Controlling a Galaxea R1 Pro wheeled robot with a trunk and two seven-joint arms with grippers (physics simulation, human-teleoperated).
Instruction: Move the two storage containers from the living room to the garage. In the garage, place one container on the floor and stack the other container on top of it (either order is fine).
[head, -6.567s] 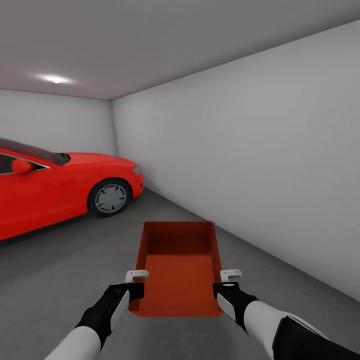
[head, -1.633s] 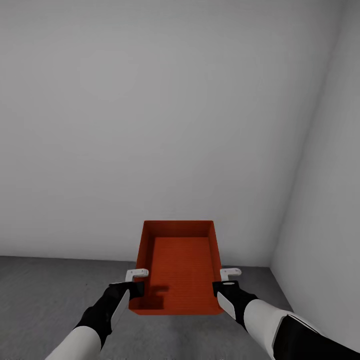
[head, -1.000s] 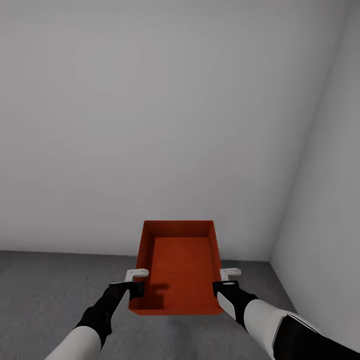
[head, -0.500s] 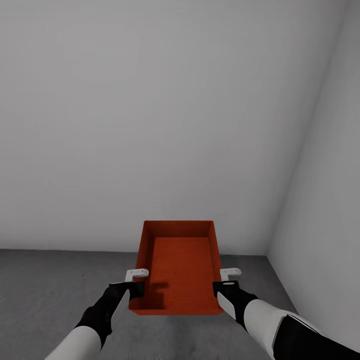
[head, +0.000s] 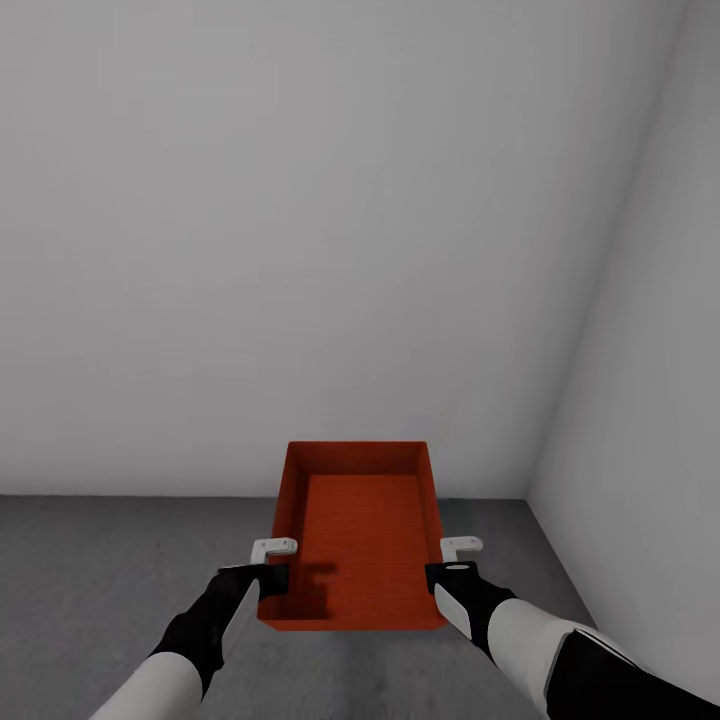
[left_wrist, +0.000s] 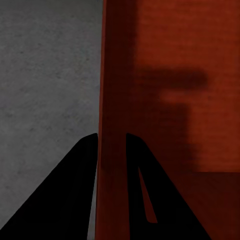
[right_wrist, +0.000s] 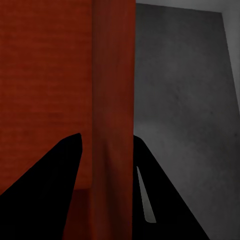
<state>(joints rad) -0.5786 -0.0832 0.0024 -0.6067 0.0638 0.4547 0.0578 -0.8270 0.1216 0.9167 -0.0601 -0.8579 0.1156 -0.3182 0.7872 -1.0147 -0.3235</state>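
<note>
The left hand (left_wrist: 111, 145) straddles one wall of the orange-red storage container (left_wrist: 165, 100), one black finger (left_wrist: 60, 200) outside the wall and the other inside it, both pressed against it. A blocky shadow lies on the ribbed bottom (the container is empty). Beyond the wall, speckled grey concrete floor (left_wrist: 47, 75) shows.

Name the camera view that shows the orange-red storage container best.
The head view: the whole storage container shows there, open top, empty ribbed inside, and both side walls with a gripper on each, above the grey floor. The left wrist view shows one side wall between the fingers; the right wrist view shows the opposite wall.
</note>
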